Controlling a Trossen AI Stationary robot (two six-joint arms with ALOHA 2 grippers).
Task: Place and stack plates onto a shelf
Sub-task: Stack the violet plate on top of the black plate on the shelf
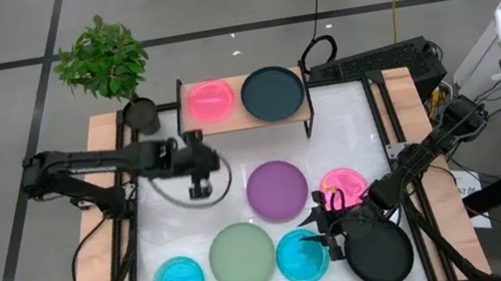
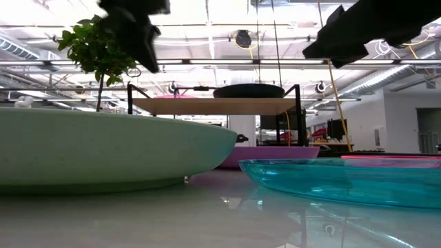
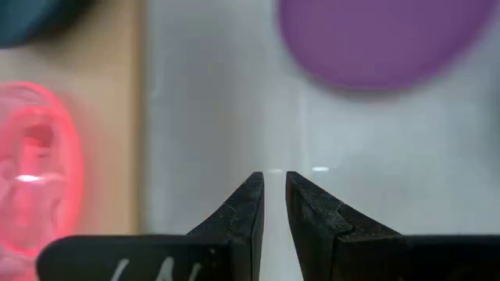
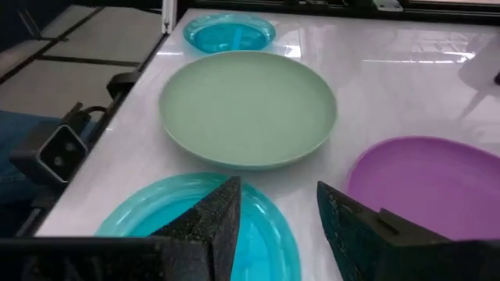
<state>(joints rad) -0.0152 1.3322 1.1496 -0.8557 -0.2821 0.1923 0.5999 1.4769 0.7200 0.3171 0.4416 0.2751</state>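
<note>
Two plates sit on the shelf (image 1: 299, 113) at upper centre: a pink plate (image 1: 210, 99) and a dark teal plate (image 1: 272, 93).

Left gripper (image 1: 199, 182) hangs over bare table at centre left, arm stretched in from the left edge, fingers nearly together and empty. Right gripper (image 1: 325, 221) reaches in from the right at lower right, jaws apart above the cyan plate (image 1: 301, 256), beside the purple plate (image 1: 277, 190).

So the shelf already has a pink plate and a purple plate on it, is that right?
Not quite. The shelf holds a pink plate and a dark teal plate. The purple plate lies on the white table, as the high view shows.
</note>
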